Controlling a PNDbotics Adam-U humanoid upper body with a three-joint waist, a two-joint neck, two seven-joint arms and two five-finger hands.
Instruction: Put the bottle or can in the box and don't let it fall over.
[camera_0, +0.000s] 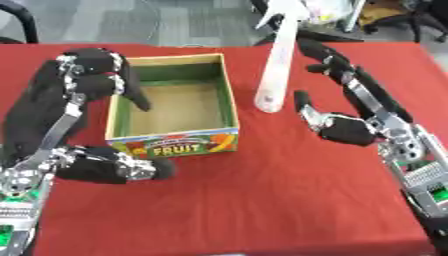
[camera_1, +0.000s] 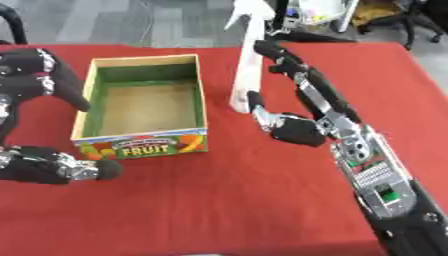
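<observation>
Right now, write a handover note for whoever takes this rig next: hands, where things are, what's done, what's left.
Right hand: beside a tall white spray bottle, open and clear of it, not gripping it.
Left hand: half-curled in the air, clear of the fruit box, holding nothing.
Bottle stands upright on the red tablecloth, just right of the box.
Box is open and empty.
Done: nothing yet.
Left: reach and lift the bottle, set it upright inside the box.
</observation>
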